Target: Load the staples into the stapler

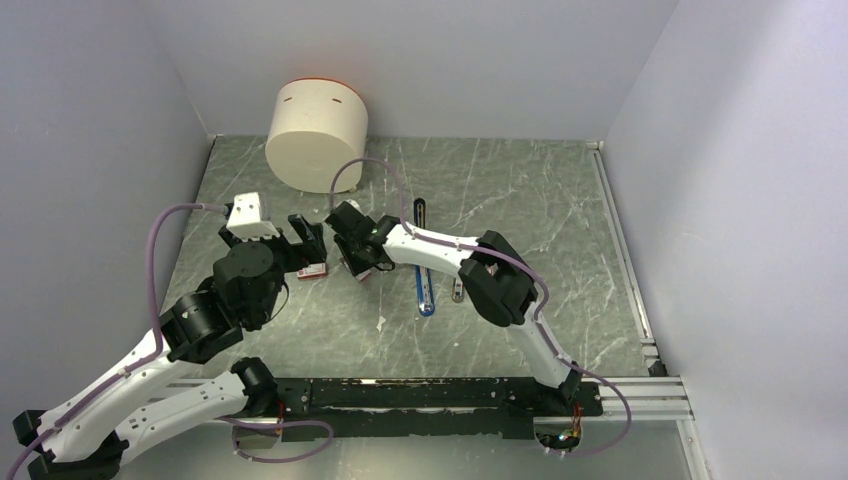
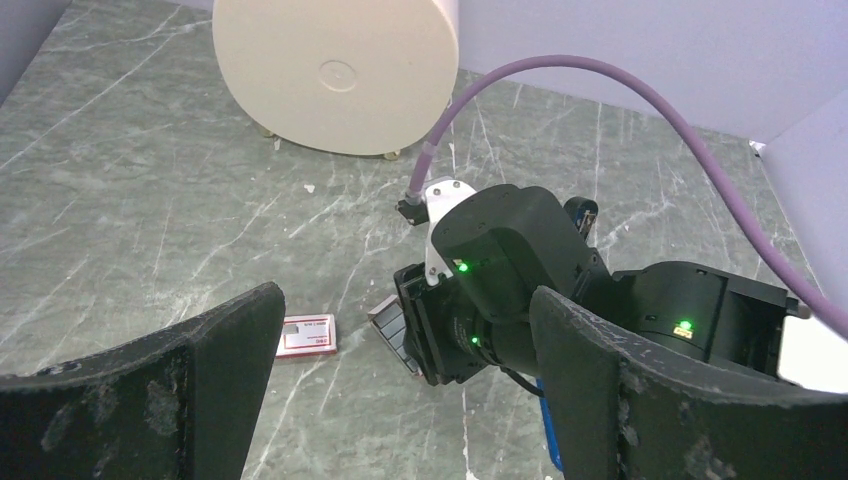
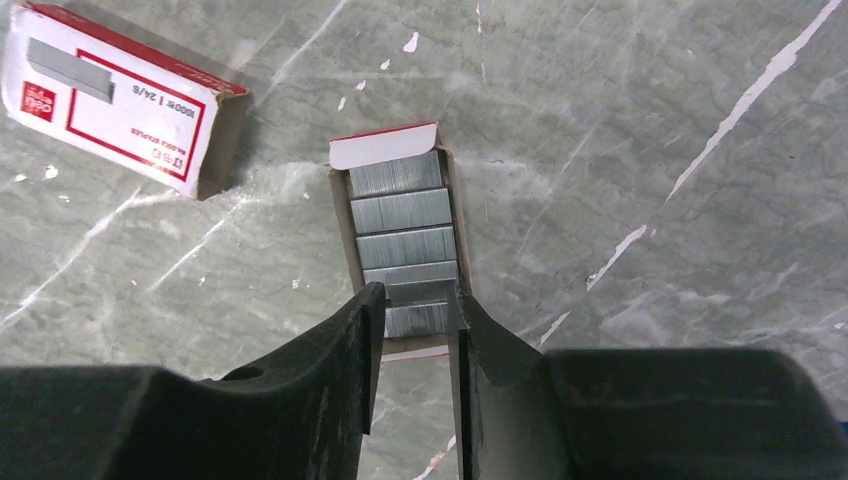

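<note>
The staples' red and white box sleeve [image 3: 110, 95] lies on the table, also in the left wrist view [image 2: 308, 335]. Its open tray [image 3: 392, 152] holds a row of silvery staple blocks [image 3: 400, 210]. My right gripper [image 3: 416, 297] is down in the tray's near end, its fingers pressed on both sides of one staple block [image 3: 418, 294]. In the top view the right gripper [image 1: 358, 262] is just right of the red box [image 1: 312, 270]. My left gripper [image 1: 305, 245] hovers open and empty over the box. The stapler [image 1: 425, 290] lies opened out, black arm [image 1: 419, 215] pointing away.
A large cream cylinder [image 1: 315, 135] stands at the back left. A small oblong piece [image 1: 457, 291] lies right of the stapler. A metal rail [image 1: 620, 250] runs along the right edge. Grey walls close in both sides.
</note>
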`<state>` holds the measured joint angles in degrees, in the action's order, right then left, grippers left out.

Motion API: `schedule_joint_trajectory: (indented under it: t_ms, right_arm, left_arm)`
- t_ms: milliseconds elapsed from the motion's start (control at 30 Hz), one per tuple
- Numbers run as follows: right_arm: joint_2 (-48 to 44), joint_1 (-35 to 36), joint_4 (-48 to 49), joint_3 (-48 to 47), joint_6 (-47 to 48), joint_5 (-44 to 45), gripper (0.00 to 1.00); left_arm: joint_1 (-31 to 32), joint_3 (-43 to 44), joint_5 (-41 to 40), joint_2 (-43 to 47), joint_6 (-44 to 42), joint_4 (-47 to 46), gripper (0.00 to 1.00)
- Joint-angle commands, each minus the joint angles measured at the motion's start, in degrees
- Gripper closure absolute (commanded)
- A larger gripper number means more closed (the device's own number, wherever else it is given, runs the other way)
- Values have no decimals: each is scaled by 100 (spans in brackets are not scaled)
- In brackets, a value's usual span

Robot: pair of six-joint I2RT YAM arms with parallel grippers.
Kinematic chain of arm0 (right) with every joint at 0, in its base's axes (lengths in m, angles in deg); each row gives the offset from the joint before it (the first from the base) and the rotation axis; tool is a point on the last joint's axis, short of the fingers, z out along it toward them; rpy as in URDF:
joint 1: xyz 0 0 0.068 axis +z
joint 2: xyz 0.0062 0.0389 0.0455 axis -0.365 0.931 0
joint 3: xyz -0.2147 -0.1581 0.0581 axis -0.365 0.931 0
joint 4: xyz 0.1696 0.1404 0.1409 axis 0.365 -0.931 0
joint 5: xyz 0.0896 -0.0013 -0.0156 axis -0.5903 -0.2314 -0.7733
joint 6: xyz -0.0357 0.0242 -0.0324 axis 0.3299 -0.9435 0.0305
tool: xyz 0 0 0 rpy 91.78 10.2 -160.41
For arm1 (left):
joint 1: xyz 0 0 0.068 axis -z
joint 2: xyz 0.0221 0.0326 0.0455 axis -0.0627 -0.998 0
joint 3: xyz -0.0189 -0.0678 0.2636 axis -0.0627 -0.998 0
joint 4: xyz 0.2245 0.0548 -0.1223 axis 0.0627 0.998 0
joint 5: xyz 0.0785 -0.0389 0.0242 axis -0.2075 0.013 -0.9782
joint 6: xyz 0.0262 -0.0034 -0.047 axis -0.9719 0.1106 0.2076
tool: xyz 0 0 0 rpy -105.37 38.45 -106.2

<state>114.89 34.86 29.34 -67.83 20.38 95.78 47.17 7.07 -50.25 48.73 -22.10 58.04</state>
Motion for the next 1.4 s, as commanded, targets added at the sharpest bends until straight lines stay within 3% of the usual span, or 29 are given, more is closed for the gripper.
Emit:
schedule_joint_trajectory:
  t_ms: [0,800,1367]
  right_arm:
    - [152,16,55,-137,99,32,66]
    - [155,26,107,-37,237,122,55]
    - [319,85,77,-80,468,137,56]
  left_arm:
    - [-40,-33,-127,-3,-59,-107,3]
    - [-40,-68,-132,-10,-41,-92,3]
    - [-38,-69,-119,-30,-33,-81,3]
